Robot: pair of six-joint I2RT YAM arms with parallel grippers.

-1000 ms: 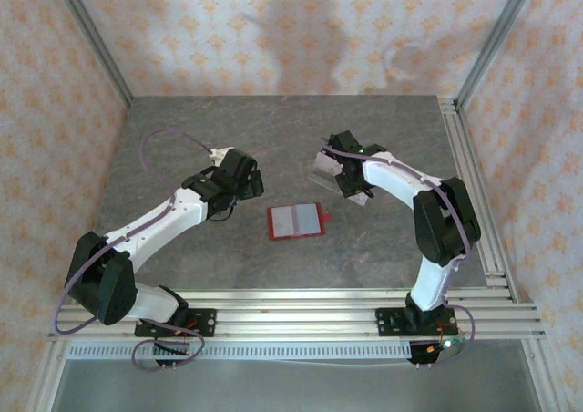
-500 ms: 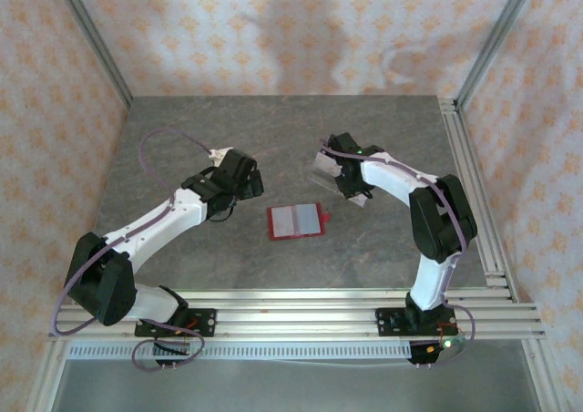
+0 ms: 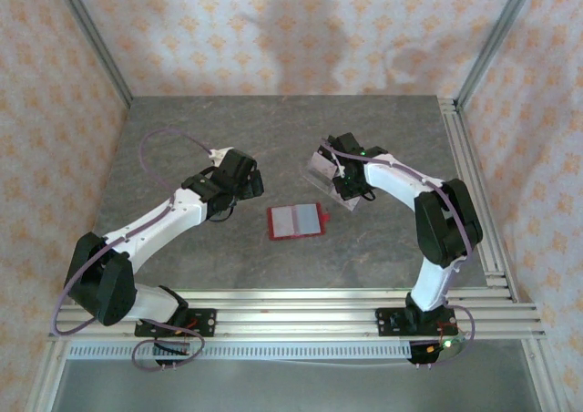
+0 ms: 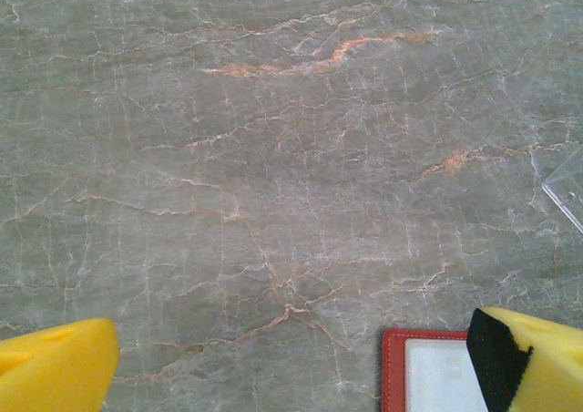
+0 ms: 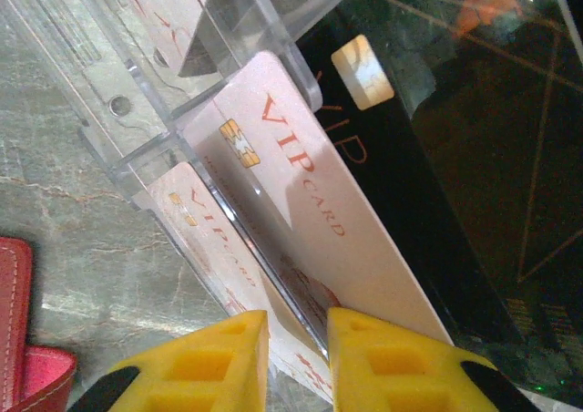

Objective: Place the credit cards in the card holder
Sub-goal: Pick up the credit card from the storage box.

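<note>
Reaching for the pink cards in their clear rack

The credit cards (image 5: 282, 184), thin pale pink plastic rectangles with red "VIP CARD" lettering and a small gold chip, stand tilted in the slots of a clear plastic stand (image 5: 118, 111). I can count at least three of them. One black card with a gold chip (image 5: 401, 175) leans behind them in the same stand. The right gripper (image 5: 296, 357) is at the lower edge of the middle pink card. Its yellow fingers (image 5: 219, 362) are close together with only a narrow gap, and the edge of the card, beside a clear wall of the stand, runs into this gap. Whether they press on the card, I cannot tell.

The card holder (image 3: 296, 221), a small red leather-like wallet, lies opened flat on the grey marble-patterned table (image 3: 273, 129) with its pale pockets facing up. It is between the two arms, near the stand but apart from it. The left gripper (image 3: 244, 177) hovers over the table to the left of the wallet and a little farther back. Its jaws are wide apart, and in its wrist view a red corner of the wallet lies just beside the right-hand finger.
</note>
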